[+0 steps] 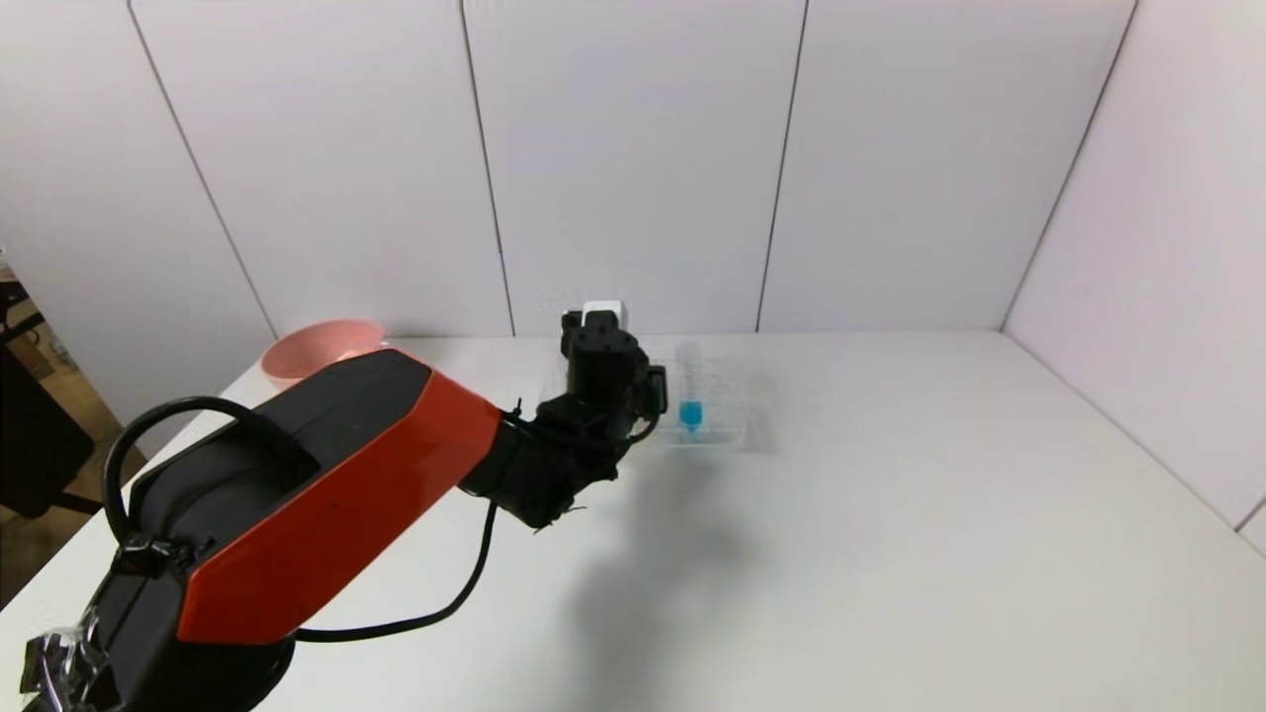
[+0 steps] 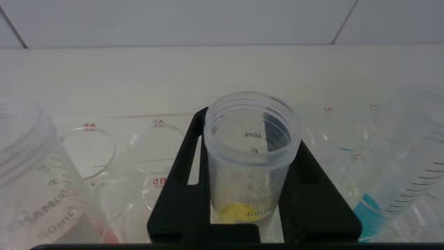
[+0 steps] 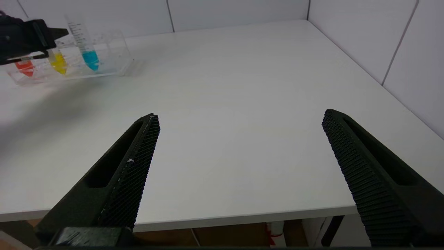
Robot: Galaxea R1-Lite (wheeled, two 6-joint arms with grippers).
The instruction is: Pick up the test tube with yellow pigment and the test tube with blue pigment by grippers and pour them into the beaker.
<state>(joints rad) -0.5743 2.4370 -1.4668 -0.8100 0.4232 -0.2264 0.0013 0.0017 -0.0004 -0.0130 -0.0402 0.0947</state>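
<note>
The test tube with yellow pigment [image 2: 248, 156] stands in the clear rack [image 2: 156, 146] at the back of the table; it also shows in the right wrist view [image 3: 59, 62]. My left gripper [image 2: 251, 132] is shut on its upper part, one black finger [image 2: 187, 166] against each side. In the head view the left gripper [image 1: 598, 366] hides this tube. The test tube with blue pigment [image 1: 689, 410] stands in the rack just to the right, also seen in the left wrist view [image 2: 371, 211] and the right wrist view [image 3: 91, 59]. My right gripper [image 3: 240, 114] is open and empty above the table's front edge. The beaker is out of view.
A red-liquid tube [image 3: 25, 67] stands in the rack on the yellow tube's other side. A pink bowl [image 1: 316, 346] sits at the back left corner. White wall panels stand close behind the rack [image 1: 717, 420].
</note>
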